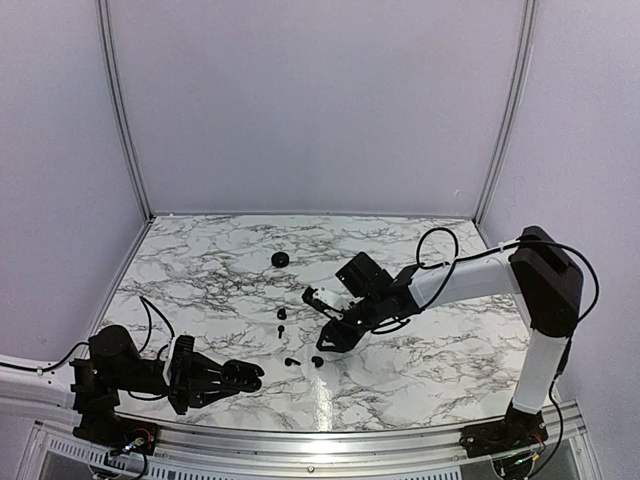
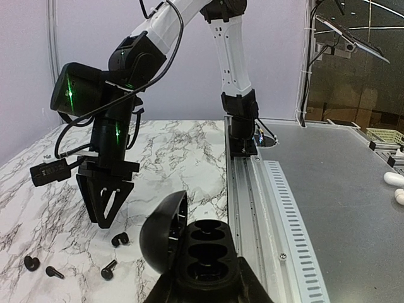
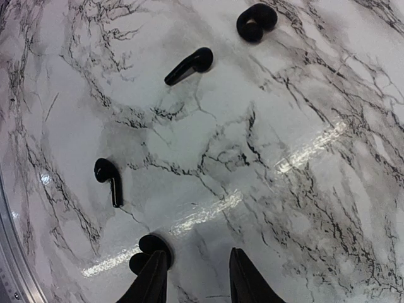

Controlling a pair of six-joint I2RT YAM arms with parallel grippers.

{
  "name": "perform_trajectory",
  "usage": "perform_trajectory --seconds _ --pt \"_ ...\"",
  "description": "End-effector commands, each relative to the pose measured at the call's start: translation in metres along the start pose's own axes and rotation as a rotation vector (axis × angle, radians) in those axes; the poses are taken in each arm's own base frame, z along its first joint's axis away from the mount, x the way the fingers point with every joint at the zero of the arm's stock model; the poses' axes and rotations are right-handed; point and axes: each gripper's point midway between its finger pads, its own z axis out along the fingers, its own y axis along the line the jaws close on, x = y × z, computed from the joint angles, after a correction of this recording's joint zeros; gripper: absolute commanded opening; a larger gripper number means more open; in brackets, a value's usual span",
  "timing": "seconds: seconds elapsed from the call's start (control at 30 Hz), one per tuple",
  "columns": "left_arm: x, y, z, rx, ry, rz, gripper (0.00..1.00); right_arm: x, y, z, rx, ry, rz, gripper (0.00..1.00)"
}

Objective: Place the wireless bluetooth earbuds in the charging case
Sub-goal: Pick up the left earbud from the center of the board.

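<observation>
**Four earbuds loose on table; case held open at near-left corner**

- The earbuds (image 1: 292,361) all lie on the marble table (image 1: 450,380). They sit about midway between its left and right edges, in the near half. Two are side by side closer to the near edge, and two sit one behind the other a little farther in.
- Right wrist view: one stemmed earbud (image 3: 189,65) lies flat. Its long axis runs on a diagonal, with the head up-right and the stem tip down-left.
- A second stemmed bud (image 3: 108,180) lies with its head at the top and its stem pointing down the frame, tipped slightly right.
- A hooked bud (image 3: 255,21) lies curled at the top of the frame.
- A fourth bud (image 3: 146,247) lies just beside one finger (image 3: 153,278), outside the gap.
- The right jaws are parted with only bare table between them. They point down over the near pair of buds.
- The left jaws are clamped on the charging case (image 2: 205,249), at the near edge by the near-left corner.
- The case's lid (image 2: 163,232) is swung open and its dark wells face up.
- A black disc (image 1: 280,260) sits well apart from the buds, toward the far edge.
</observation>
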Motion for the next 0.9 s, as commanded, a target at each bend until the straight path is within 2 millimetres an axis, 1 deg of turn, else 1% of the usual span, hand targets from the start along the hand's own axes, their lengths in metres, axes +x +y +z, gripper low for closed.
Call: perform_trajectory --seconds 0.0,0.2,0.37,0.63,0.87 --pt "-0.003 0.000 0.000 -0.006 -0.006 0.020 0.00 -0.004 -0.006 0.002 0.015 0.006 0.000 0.34" --pt "-0.004 0.003 0.000 -0.019 -0.005 0.015 0.00 0.003 -0.002 0.008 -0.001 0.033 -0.008 0.34" --pt "-0.003 0.003 0.000 -0.022 -0.004 0.014 0.00 0.008 0.007 0.014 -0.021 0.056 -0.025 0.34" --pt "0.000 0.006 0.000 -0.035 0.009 0.010 0.00 0.009 0.020 0.016 -0.033 0.071 -0.049 0.33" --pt "-0.001 0.006 0.000 -0.037 0.007 0.012 0.00 0.016 0.022 0.019 0.007 0.095 -0.067 0.33"
